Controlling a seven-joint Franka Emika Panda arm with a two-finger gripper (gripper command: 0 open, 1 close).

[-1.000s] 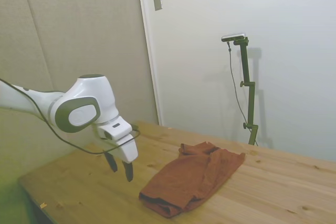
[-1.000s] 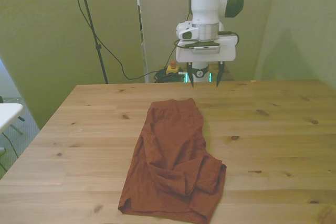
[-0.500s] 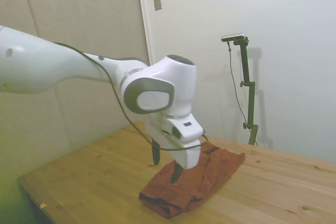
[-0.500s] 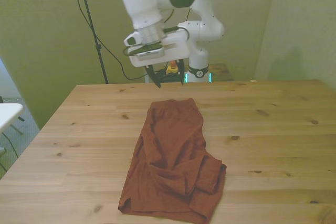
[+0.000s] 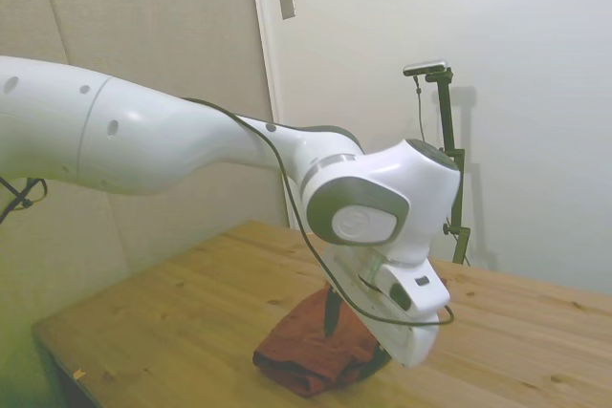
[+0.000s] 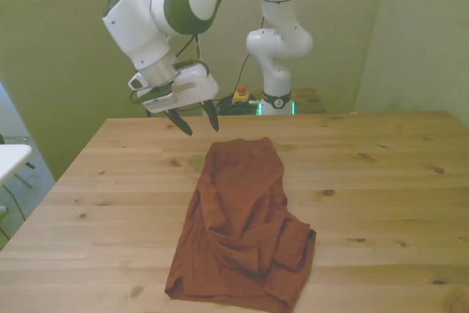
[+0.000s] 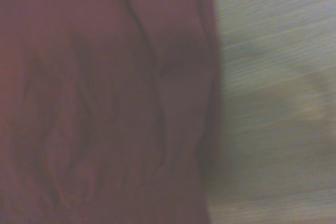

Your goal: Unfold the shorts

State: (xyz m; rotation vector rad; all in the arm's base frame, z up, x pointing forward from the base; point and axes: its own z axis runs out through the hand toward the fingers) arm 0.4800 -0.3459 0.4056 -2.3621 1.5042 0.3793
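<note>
Held above the table (image 6: pixel 381 181), the gripper (image 6: pixel 197 122) is seen with its two dark fingers (image 6: pixel 180 124) spread apart and nothing grasped between them. It is positioned over the far end of the shorts (image 6: pixel 242 225), toward the front view's left. The shorts are laid folded and rumpled near the middle of the table, stretched lengthwise toward the near edge. Creased rust-coloured fabric beside pale wood is shown, blurred, in the wrist view.
</note>
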